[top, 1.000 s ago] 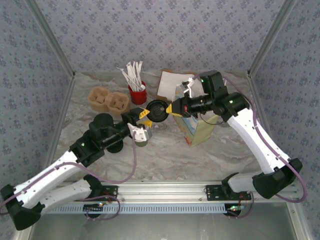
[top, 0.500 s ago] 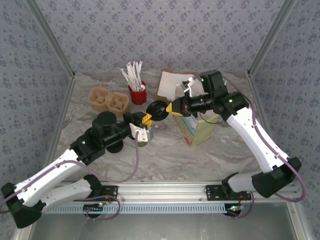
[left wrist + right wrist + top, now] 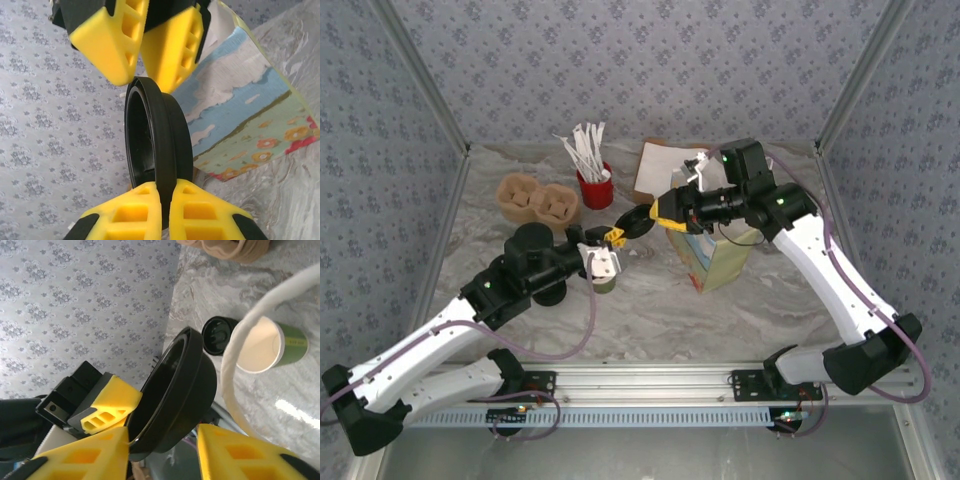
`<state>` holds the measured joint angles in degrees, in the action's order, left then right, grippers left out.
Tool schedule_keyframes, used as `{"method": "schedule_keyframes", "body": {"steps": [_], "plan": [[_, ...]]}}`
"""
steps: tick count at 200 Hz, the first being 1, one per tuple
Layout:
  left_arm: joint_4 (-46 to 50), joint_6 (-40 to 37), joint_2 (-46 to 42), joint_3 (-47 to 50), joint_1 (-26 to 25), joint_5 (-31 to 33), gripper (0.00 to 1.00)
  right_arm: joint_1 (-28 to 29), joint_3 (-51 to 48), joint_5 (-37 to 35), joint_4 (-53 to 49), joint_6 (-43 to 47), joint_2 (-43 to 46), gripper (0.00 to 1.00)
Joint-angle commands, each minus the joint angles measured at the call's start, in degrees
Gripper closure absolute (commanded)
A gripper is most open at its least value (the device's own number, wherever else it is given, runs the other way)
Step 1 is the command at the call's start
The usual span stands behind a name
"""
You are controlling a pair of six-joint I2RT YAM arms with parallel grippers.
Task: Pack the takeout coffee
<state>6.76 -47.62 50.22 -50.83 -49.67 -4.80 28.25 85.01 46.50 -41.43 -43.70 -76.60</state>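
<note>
Beside held lid [image 3: 634, 221], paper bag [image 3: 722, 263], red cup [image 3: 596, 189]

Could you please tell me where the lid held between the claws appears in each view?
Top external: lid near centre, left of the bag.
Left wrist: centre, on edge.
Right wrist: lower centre.
Shared landmark: the left claw, shut on it.

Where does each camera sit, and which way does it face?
Top external: above and behind, looking down at the table; left arm and right arm show, left gripper and right gripper meeting at a black lid.
Left wrist: on the left arm, facing the paper bag; own fingers at bottom.
Right wrist: on the right arm, facing the open green cup; own fingers at bottom.
Shared: both wrist views show the lid and the other arm's fingers.
</note>
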Motion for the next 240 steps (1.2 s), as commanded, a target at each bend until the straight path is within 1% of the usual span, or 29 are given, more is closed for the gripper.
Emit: {"method": "schedule_keyframes", "body": {"steps": [1, 15, 24, 45, 66, 84, 93, 113, 124, 145, 159, 169, 178, 190, 209, 240], "plan": [[0.8, 8.8, -1.7, -2.5, -0.3, 0.4, 0.97, 0.0, 2.2, -5.9, -0.9, 2.8, 3.0, 0.52], [1.1, 12.3, -2.7, -1.6, -0.3, 1.0, 0.97, 0.1, 2.3, -10.2, -1.1, 4.2, 5.2, 0.47], [1.4, 15.3, -3.2, -1.4, -0.3, 1.5, 0.97, 0.2, 2.3, -12.3, -1.1, 4.8, 6.2, 0.45], [2.6, 23.8, -4.4, -1.2, -0.1, 3.1, 0.97, 0.3, 1.9, -15.5, -1.1, 5.5, 7.5, 0.45], [5.2, 33.1, -5.8, -1.1, 0.6, 3.5, 0.97, 1.1, 0.4, -17.3, 0.4, 5.7, 8.3, 0.45], [9.9, 42.0, -6.5, -1.4, 3.2, 2.0, 0.98, 3.1, -0.6, -19.6, 1.2, 6.2, 8.1, 0.44], [12.7, 46.7, -6.6, -2.0, 5.1, 0.0, 0.98, 4.6, -1.1, -21.1, 1.3, 6.3, 7.6, 0.44], [17.7, 55.8, -7.0, -2.4, 9.7, -4.4, 0.99, 7.6, -2.8, -21.5, 3.8, 5.6, 6.4, 0.45], [19.8, 60.5, -7.2, -2.4, 11.9, -6.9, 0.99, 9.2, -2.8, -23.0, 4.1, 5.8, 5.6, 0.45], [21.6, 69.0, -7.5, -1.3, 16.9, -14.7, 0.99, 12.8, -2.4, -24.6, 6.0, 5.7, 4.2, 0.46], [22.3, 73.6, -7.0, -0.2, 20.8, -22.1, 0.94, 15.4, -1.7, -26.4, 6.6, 6.0, 2.9, 0.46], [23.1, 76.6, -6.6, 0.5, 23.3, -25.4, 0.93, 17.2, -1.5, -28.2, 6.7, 6.0, 1.9, 0.46], [23.3, 78.3, -6.5, 1.1, 25.1, -28.3, 0.96, 18.8, -1.8, -30.4, 6.7, 5.6, 0.7, 0.46], [22.9, 80.1, -6.7, 2.3, 26.1, -30.3, 0.98, 20.0, -2.3, -33.7, 6.7, 3.6, -1.5, 0.48], [21.7, 82.8, -6.6, 4.6, 27.7, -32.3, 0.99, 20.1, -4.9, -32.9, 10.3, 0.8, -4.9, 0.51], [19.9, 85.1, -5.6, 8.7, 30.8, -35.8, 1.00, 20.5, -6.7, -32.7, 13.7, -1.6, -8.7, 0.51]]}}
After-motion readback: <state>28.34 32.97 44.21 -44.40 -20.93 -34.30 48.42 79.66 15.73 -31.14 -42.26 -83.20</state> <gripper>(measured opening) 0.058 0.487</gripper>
